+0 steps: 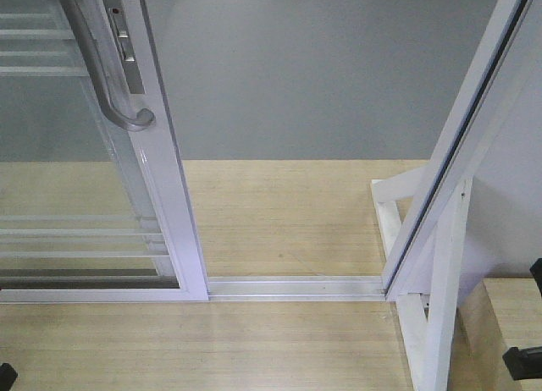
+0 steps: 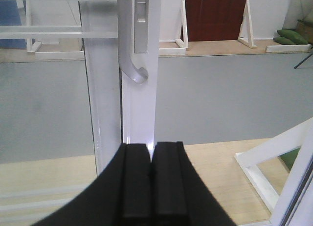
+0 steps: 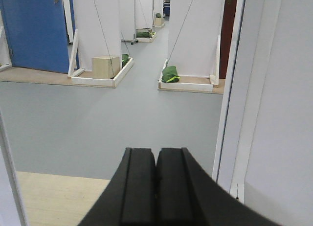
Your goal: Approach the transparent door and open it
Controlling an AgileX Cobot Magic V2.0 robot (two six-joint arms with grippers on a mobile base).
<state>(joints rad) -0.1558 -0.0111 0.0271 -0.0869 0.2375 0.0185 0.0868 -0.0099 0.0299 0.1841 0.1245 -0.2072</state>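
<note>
Transparent door [image 1: 76, 179] occupies left side of view: white aluminium frame, glass crossed by thin horizontal bars. Curved grey pull handle [image 1: 106, 65] with lock plate [image 1: 124, 37] sits on its right stile, near top edge. Door slid left; gap open between its stile and the white jamb [image 1: 461, 145] at right. Floor track [image 1: 292, 287] runs across the gap. Wood-pattern flooring [image 1: 288, 217] on both sides of track; grey floor [image 1: 322, 69] beyond. White angled brace [image 1: 440, 323] at lower right. Dark gripper parts barely visible at bottom corners; state undeterminable.
</note>
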